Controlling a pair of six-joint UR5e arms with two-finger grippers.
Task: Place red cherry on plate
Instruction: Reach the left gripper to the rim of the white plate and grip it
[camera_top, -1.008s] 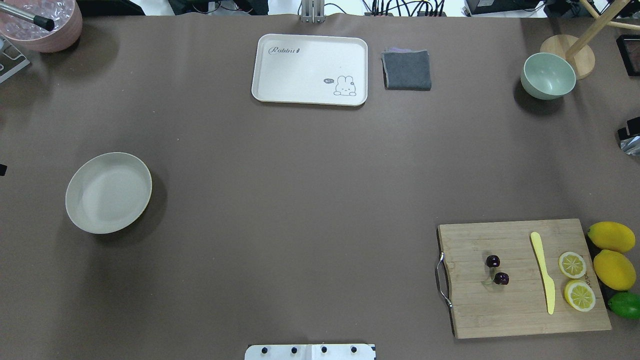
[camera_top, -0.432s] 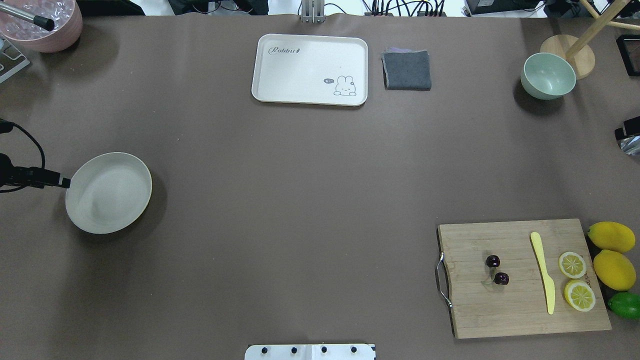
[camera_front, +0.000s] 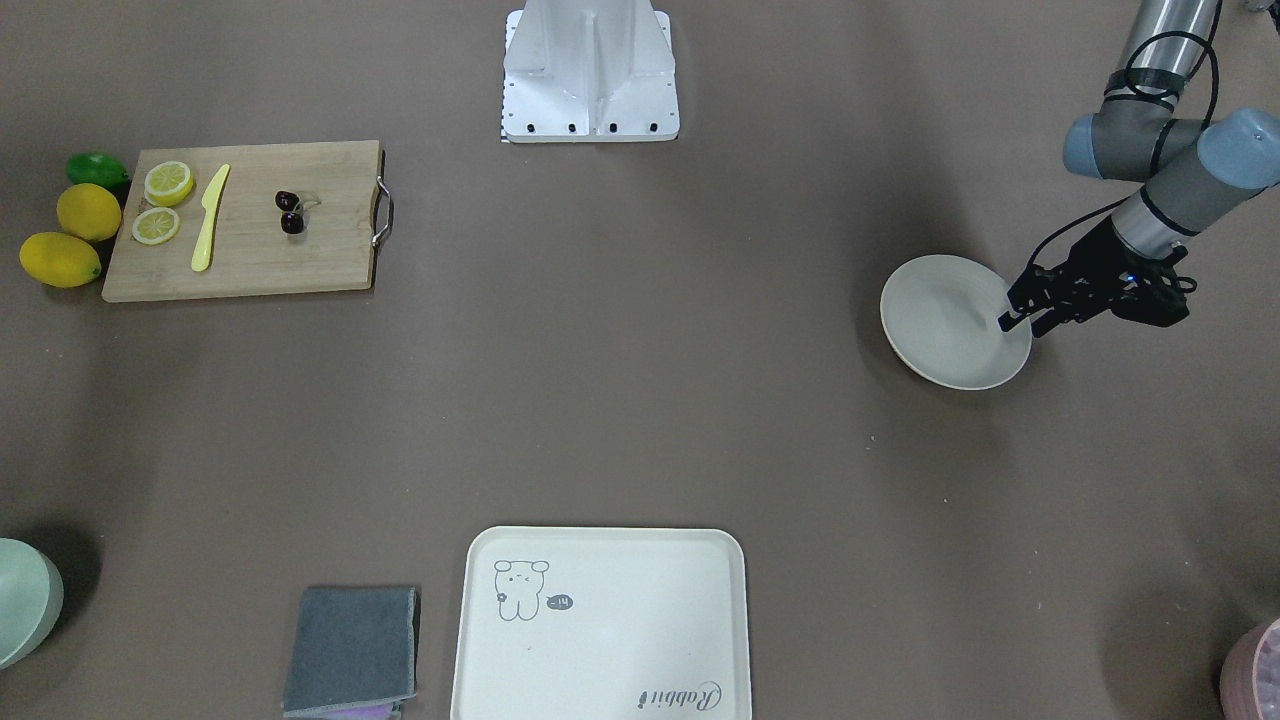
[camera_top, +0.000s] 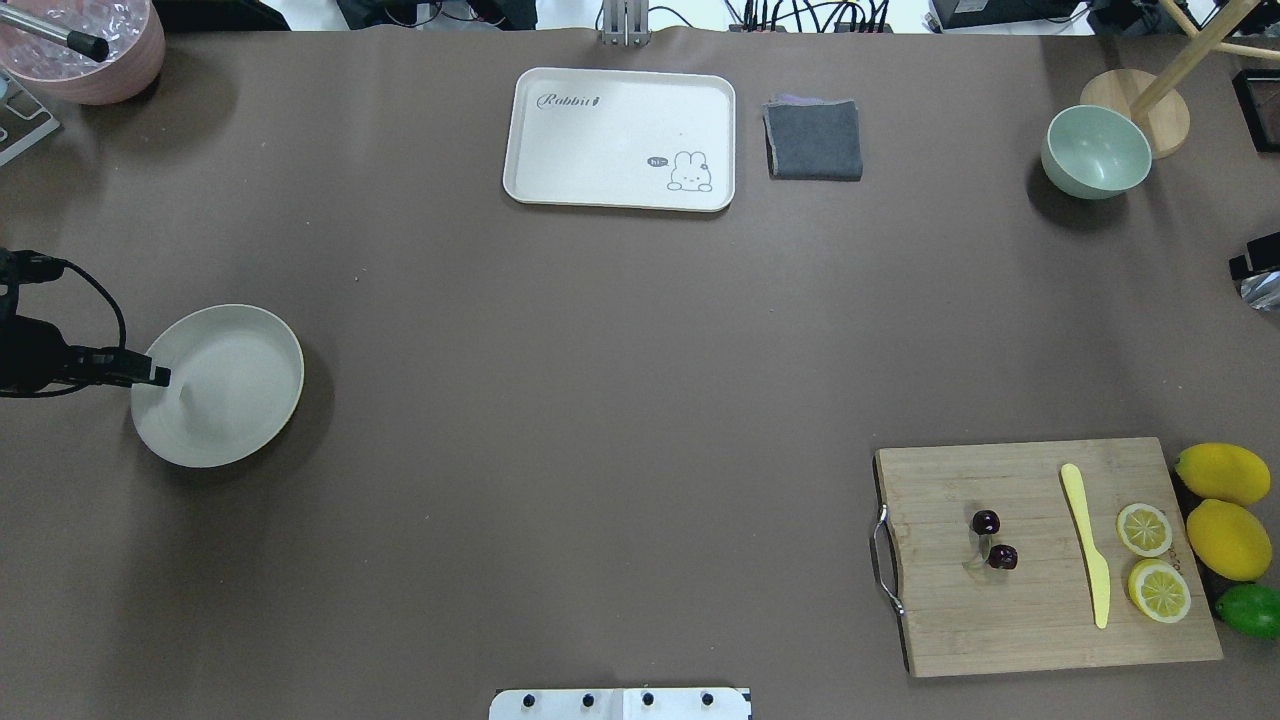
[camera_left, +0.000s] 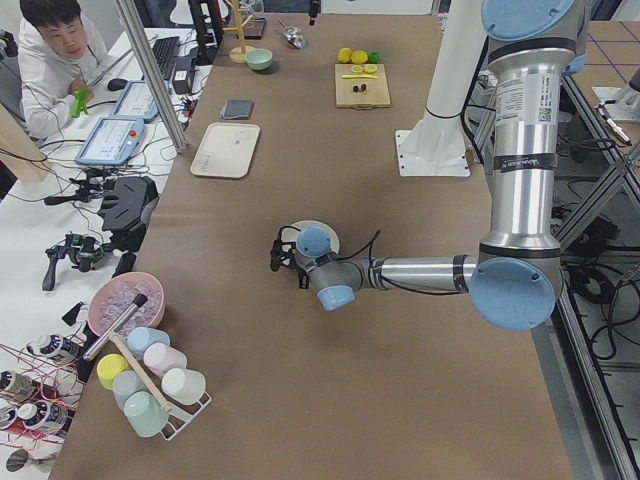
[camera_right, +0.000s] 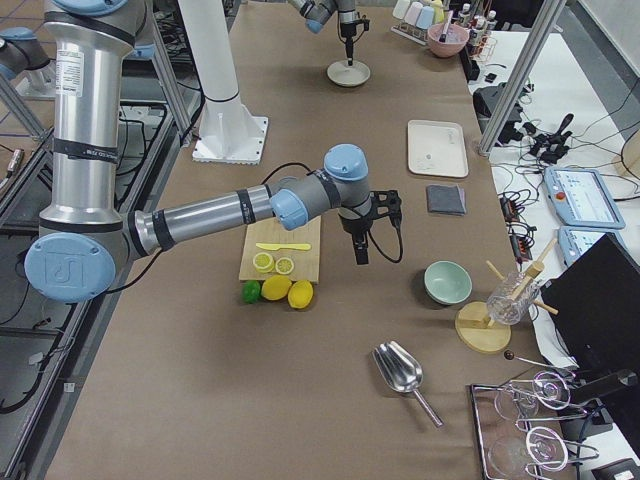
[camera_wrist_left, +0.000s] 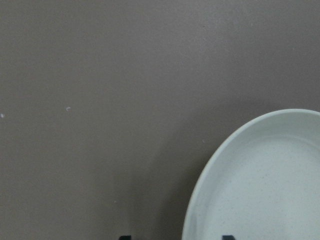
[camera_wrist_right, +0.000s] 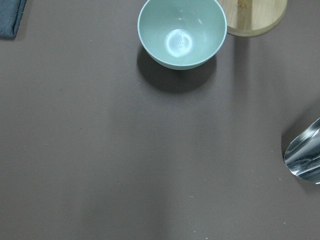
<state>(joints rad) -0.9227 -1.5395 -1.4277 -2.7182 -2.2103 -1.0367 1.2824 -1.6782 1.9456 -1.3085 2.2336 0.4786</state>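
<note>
The red cherry is a pair of dark maroon cherries on a thin stem. It lies on the wooden cutting board at the near right, also seen in the front-facing view. The round cream plate sits empty at the left. My left gripper hovers over the plate's outer rim, open and holding nothing. The left wrist view shows the plate's edge and bare table. My right gripper hangs beyond the board's far side. It is open.
On the board lie a yellow knife and two lemon halves. Two lemons and a lime sit beside it. At the back are a cream rabbit tray, a grey cloth and a green bowl.
My left arm has come in from the left edge and moved right, so its gripper now reaches over the plate's rim. The cherries and the plate have not moved.
</note>
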